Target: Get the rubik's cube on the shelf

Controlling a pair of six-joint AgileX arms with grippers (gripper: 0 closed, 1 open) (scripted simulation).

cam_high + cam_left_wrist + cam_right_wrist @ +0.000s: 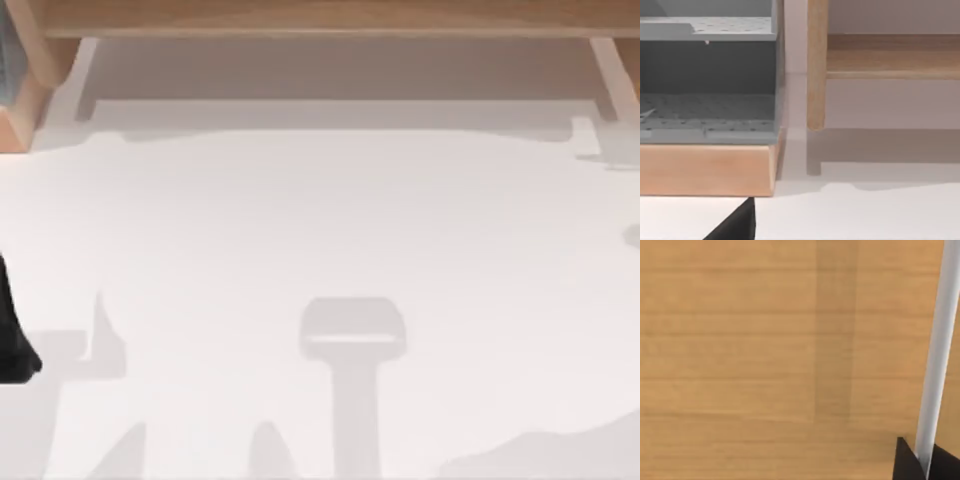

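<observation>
Along the table's (320,250) far edge runs the shelf (320,15); pincer states: right holds a thin grey rod, left cannot tell.

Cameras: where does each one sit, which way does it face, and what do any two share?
Top view: above the table, looking down; dark left arm part at its left edge.
Left wrist view: faces the shelf support and a grey rack; dark gripper tip low.
Right wrist view: close on wood; dark tip in corner.
Top and left wrist views share the shelf.

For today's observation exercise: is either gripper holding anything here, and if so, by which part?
Yes. A thin grey rod shows in the grasp of the right gripper's fingertips. The left arm sits at the table's left edge, and the right wrist view faces the shelf's wooden board, fingertip corners just visible.
</observation>
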